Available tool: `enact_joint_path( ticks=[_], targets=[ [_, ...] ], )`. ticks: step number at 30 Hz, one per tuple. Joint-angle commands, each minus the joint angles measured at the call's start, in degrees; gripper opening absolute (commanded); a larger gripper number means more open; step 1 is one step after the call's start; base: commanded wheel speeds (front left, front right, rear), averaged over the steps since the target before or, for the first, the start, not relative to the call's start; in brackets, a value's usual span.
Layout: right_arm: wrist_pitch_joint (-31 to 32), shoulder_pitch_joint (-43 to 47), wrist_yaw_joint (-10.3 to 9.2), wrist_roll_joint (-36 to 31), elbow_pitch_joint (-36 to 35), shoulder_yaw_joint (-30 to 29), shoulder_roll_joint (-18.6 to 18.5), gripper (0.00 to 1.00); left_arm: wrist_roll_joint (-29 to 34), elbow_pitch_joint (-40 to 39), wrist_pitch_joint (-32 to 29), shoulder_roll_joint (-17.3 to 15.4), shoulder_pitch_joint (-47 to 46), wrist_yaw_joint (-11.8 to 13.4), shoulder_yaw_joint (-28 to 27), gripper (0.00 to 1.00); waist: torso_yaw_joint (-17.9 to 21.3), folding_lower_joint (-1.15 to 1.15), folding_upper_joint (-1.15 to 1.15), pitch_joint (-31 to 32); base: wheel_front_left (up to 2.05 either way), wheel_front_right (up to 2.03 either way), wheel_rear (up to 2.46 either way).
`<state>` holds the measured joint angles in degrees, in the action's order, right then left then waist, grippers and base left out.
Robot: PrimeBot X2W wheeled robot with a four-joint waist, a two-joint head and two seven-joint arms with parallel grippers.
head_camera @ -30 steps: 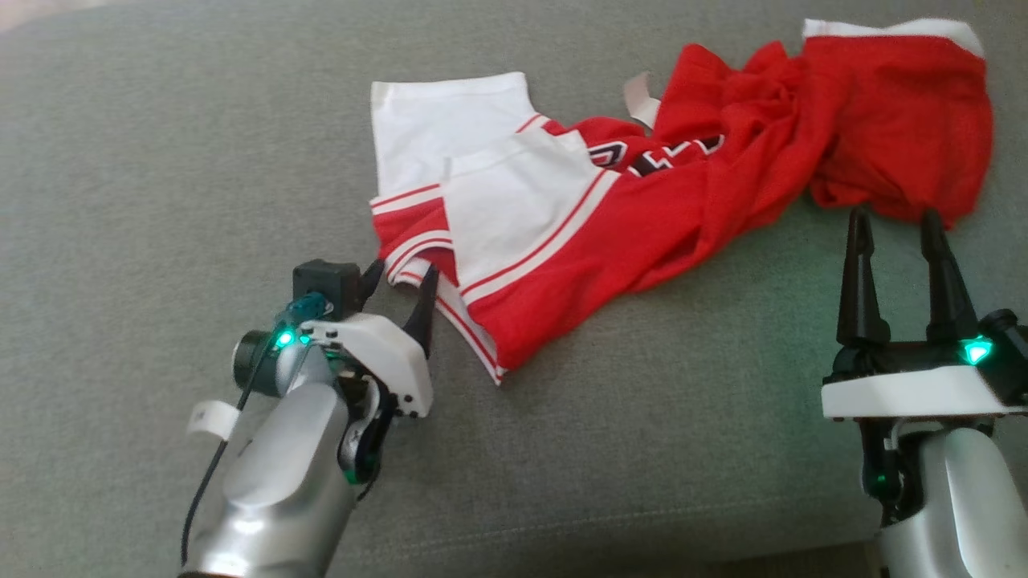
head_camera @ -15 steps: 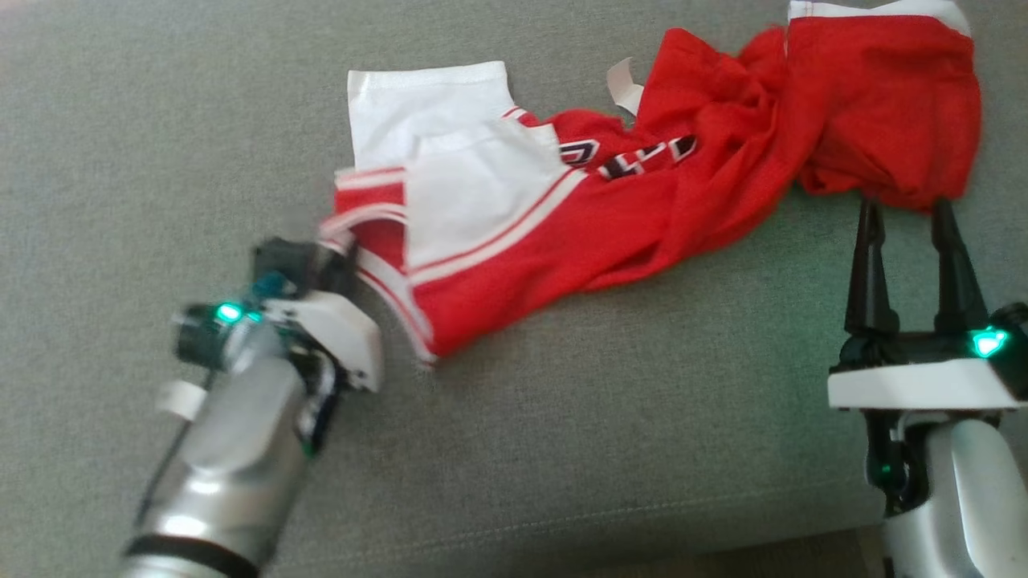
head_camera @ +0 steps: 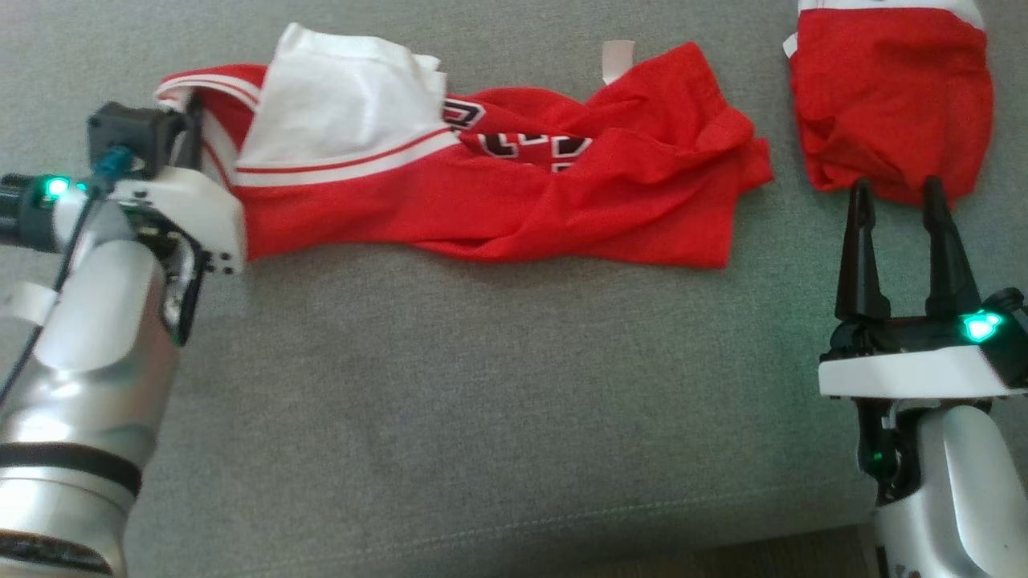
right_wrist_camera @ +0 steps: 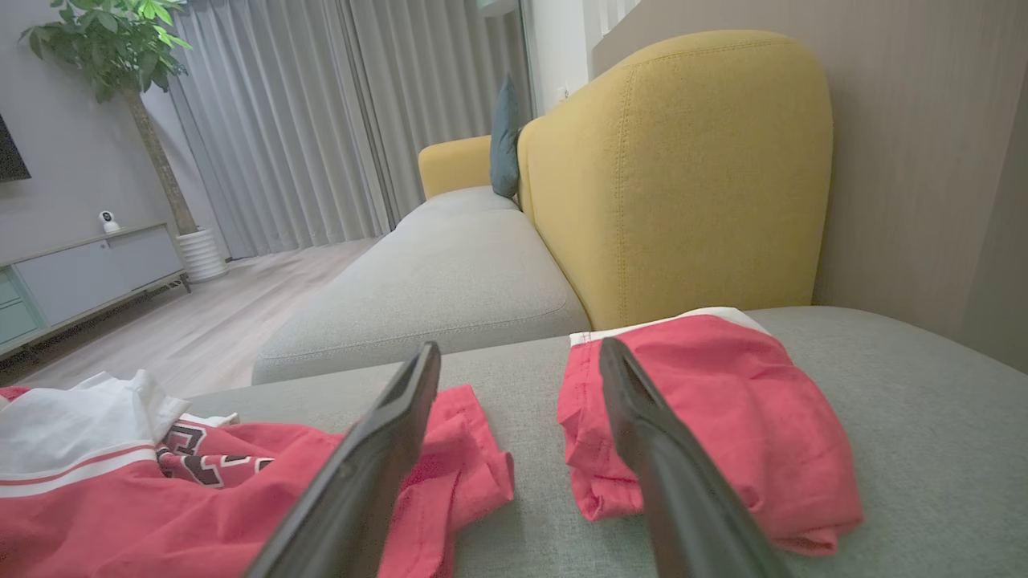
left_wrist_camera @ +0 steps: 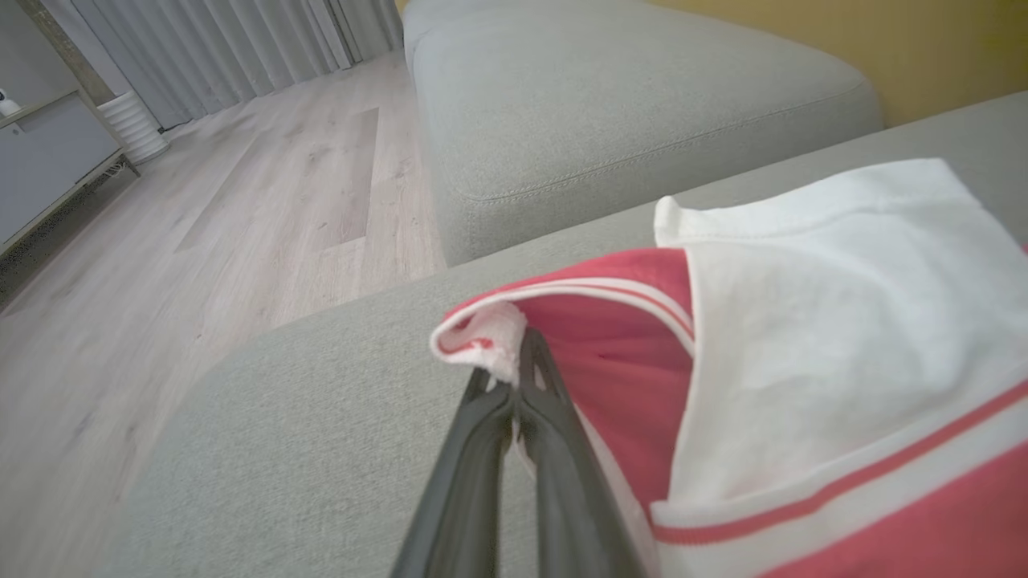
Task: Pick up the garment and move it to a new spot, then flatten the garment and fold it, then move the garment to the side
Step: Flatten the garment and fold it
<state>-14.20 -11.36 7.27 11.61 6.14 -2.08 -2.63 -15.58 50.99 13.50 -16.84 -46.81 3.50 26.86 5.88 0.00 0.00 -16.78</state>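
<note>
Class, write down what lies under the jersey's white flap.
The red jersey, striped white, shows beneath the white flap. Its dark lettering runs under the flap's edge, so the start is covered.

I count two garments: one red-and-white jersey (head_camera: pixel 498 201) and one smaller red garment (head_camera: pixel 887 104) with a white band. My grippers are two, the left gripper (left_wrist_camera: pixel 520 365) and the right gripper (head_camera: pixel 895 193), each with two dark fingers (head_camera: pixel 858 257). Grey seat cushions: two, the near cushion (right_wrist_camera: pixel 923 377) and the far cushion (right_wrist_camera: pixel 450 281). One teal pillow (right_wrist_camera: pixel 504 136), one potted tree (right_wrist_camera: pixel 120 64), one white camera (right_wrist_camera: pixel 107 221).
</note>
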Motion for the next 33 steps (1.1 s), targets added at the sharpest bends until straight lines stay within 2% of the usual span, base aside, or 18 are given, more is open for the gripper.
enact_joint_path(
  ticks=[1,5,6,7,14,23,29,33],
  targets=[
    [-0.5,-1.8,0.22,0.2,-1.6,1.6,-0.2,1.00,0.5,-0.3,0.6,-3.3,-3.0,-0.1,-2.3,0.00,0.1,0.00,0.00,-0.1,0.00,0.00,0.00],
    [-0.6,-1.9,0.22,0.2,-1.1,2.1,-0.2,1.00,0.4,1.9,1.0,-3.1,-2.9,0.1,-2.2,0.00,0.3,0.00,0.00,0.1,0.00,0.00,0.00],
    [-0.6,-1.9,0.22,0.2,-1.0,2.1,-0.2,1.00,0.3,2.4,1.0,-2.8,-2.5,-0.1,-2.0,0.40,0.2,0.00,0.00,0.1,0.00,0.00,0.00],
    [-0.6,-1.8,0.22,0.1,-0.9,2.1,-0.2,1.00,0.1,2.8,1.1,-2.4,-2.2,-0.1,-2.0,1.00,0.1,0.00,0.00,0.2,0.00,0.00,0.00],
    [-0.5,-1.5,0.22,-0.5,-0.6,1.3,-0.2,1.00,-2.0,0.7,1.5,0.3,0.8,1.5,-4.3,1.00,-1.5,0.00,0.00,1.8,0.00,0.00,0.00],
    [0.0,-0.1,0.22,-0.6,-0.5,1.2,-0.2,1.00,-2.8,-18.2,1.5,3.4,11.0,3.7,-10.4,1.00,-5.4,0.00,0.00,5.2,0.00,0.00,0.00],
    [0.3,1.1,0.22,-0.4,-0.7,1.3,-0.2,1.00,-2.4,-30.9,1.5,7.0,20.6,3.5,-13.3,1.00,-8.0,0.00,0.00,6.9,0.00,0.00,0.00],
    [0.4,1.7,0.22,-0.3,-0.7,1.2,-0.2,1.00,-2.1,-35.1,1.5,8.9,24.9,3.3,-14.2,1.00,-8.9,0.00,0.00,7.2,0.00,0.00,0.00]
  ],
)
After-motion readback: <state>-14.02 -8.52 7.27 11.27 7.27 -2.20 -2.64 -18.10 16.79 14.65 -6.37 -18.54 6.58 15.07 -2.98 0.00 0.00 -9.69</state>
